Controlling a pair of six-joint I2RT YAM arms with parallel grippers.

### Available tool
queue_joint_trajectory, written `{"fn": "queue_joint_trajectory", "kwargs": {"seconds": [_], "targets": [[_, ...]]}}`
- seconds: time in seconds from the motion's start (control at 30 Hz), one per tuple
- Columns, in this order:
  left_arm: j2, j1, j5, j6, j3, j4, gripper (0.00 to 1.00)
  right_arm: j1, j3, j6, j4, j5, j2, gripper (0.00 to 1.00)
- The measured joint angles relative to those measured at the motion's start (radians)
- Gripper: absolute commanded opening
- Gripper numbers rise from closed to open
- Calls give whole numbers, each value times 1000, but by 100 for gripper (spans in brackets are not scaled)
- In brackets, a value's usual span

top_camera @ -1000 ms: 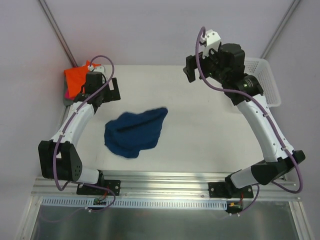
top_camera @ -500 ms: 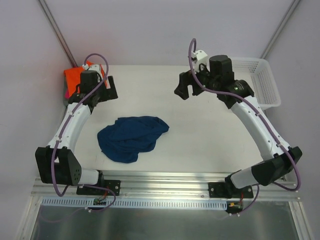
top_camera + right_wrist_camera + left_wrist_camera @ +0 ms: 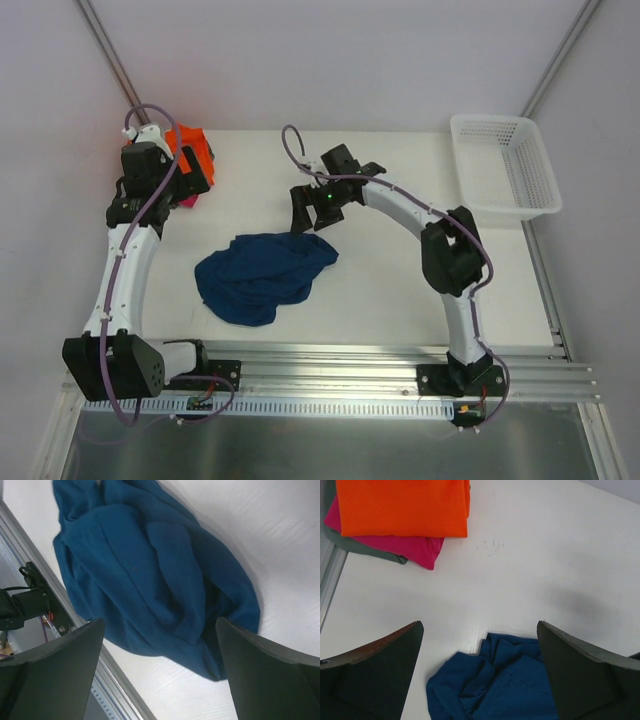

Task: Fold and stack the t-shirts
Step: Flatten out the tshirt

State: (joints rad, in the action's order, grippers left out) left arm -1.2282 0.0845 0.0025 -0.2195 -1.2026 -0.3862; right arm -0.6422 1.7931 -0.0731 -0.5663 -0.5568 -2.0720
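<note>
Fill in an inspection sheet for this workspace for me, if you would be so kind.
Surface: white table, faint scuff marks.
Job's things: navy t-shirt crumpled, unfolded; orange t-shirt folded on top of the pink t-shirt and grey t-shirt, far-left corner.
Clutter: white basket, far right, apart from the shirts.
Grippers: left gripper open, near the stack; right gripper open above the navy t-shirt; neither holds anything.
Cables: purple cables looped along both arms.
Surroundings: grey walls; aluminium rail at near edge.

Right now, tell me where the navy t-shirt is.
Top view: the navy t-shirt lies crumpled left of centre on the table, between the right gripper and the near edge.
</note>
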Motion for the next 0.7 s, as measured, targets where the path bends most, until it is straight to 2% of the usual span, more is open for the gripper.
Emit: {"fn": "queue_joint_trajectory", "kwargs": {"seconds": [0.13,0.37,0.7], "targets": [[48,3,14,1,37,1,99,-18,32,31,-16,-24,-112,93],[60,31,43,0,100,-8,99,-98,255,2,-122,-61,-275,89],[64,74,59,-8,130,-16,99,-176,300,-18,-138,-66,-282,89]]}}
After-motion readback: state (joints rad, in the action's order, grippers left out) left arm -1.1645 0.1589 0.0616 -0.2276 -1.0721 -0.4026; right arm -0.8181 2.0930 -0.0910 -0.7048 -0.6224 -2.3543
